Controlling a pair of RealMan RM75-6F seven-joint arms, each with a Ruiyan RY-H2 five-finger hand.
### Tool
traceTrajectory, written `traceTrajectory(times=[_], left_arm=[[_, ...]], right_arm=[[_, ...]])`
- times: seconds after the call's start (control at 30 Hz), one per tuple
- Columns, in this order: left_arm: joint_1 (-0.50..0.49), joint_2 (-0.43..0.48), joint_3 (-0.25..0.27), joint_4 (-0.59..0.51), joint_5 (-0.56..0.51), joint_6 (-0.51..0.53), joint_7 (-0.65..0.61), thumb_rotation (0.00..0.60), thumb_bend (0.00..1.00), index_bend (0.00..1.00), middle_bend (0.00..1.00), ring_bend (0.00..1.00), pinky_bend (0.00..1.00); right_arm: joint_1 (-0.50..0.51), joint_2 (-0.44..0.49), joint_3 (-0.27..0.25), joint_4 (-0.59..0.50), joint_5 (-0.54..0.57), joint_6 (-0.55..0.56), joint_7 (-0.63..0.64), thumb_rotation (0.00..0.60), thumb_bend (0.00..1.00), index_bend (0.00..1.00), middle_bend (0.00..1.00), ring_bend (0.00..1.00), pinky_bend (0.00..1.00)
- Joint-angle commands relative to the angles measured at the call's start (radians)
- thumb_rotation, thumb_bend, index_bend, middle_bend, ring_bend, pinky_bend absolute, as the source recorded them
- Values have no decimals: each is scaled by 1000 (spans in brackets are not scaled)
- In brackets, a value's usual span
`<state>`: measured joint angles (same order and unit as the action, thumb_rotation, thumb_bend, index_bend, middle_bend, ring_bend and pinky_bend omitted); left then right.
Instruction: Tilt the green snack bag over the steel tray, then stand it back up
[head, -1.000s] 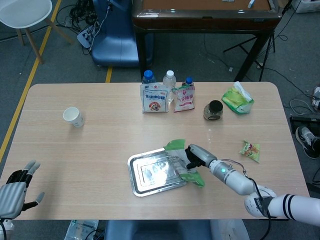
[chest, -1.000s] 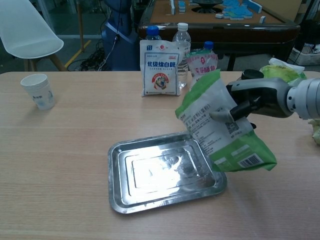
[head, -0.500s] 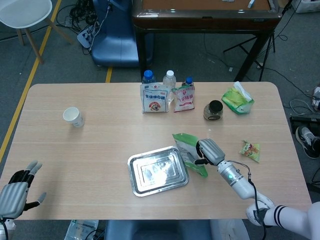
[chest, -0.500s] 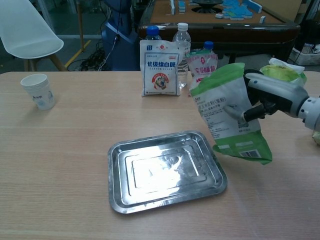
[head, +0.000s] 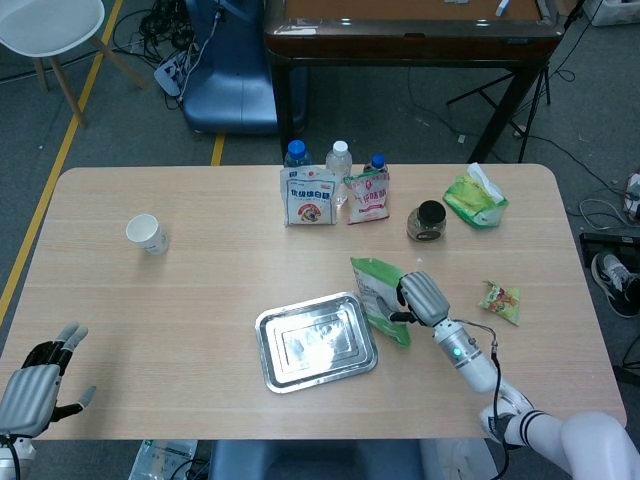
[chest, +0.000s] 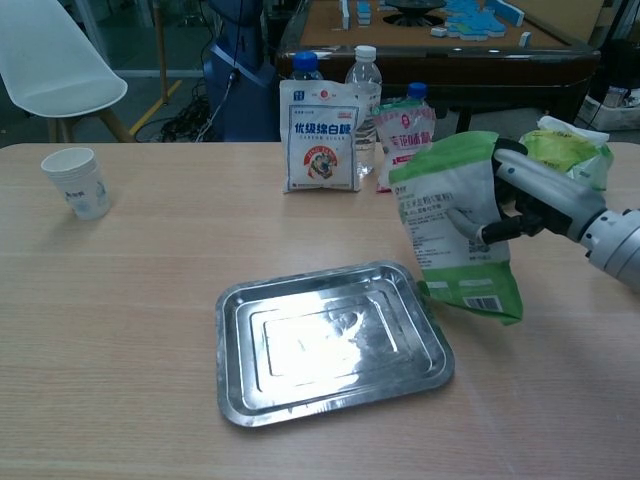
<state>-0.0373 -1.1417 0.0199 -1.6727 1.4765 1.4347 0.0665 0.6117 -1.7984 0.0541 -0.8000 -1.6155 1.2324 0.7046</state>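
Note:
The green snack bag (chest: 455, 225) (head: 379, 297) stands nearly upright just right of the steel tray (chest: 330, 340) (head: 315, 341), its bottom at the table beside the tray's right rim. My right hand (chest: 520, 195) (head: 420, 296) grips the bag from its right side, with fingers wrapped over its face. The tray lies flat and holds nothing. Low at the table's near left corner, my left hand (head: 35, 385) hovers with fingers apart and holds nothing; the chest view does not show it.
A paper cup (chest: 78, 182) stands far left. At the back are bottles, a white pouch (chest: 320, 135) and a pink pouch (chest: 405, 135). A dark jar (head: 428, 220), a green tissue pack (head: 475, 200) and a small snack packet (head: 500, 299) lie to the right.
The right hand swung the green bag from tilted over the tray's right edge back toward upright and shifted it right, off the tray. The left hand barely moved.

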Motion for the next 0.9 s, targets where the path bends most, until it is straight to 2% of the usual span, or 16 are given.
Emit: traceTrajectory(times=[0.03,0.6,0.9], left_arm=[[-1,-2,1,1,-3,-5,-1,600,250,102,51,188,96],[-11,-14,1,1,-8,-24,7,600,250,102,48,188,95],[-9,-17,5,5,-15,-27,5,600,250,102,47,188,96]], right_arm=[[6,-24,0,44,-5,12,27,600,599,872,771,744,806],[16,-75,5,212,12,30,89,600,583,872,771,739,795],[21,-136,-7,306,9,35,122,600,571,872,771,734,785]])
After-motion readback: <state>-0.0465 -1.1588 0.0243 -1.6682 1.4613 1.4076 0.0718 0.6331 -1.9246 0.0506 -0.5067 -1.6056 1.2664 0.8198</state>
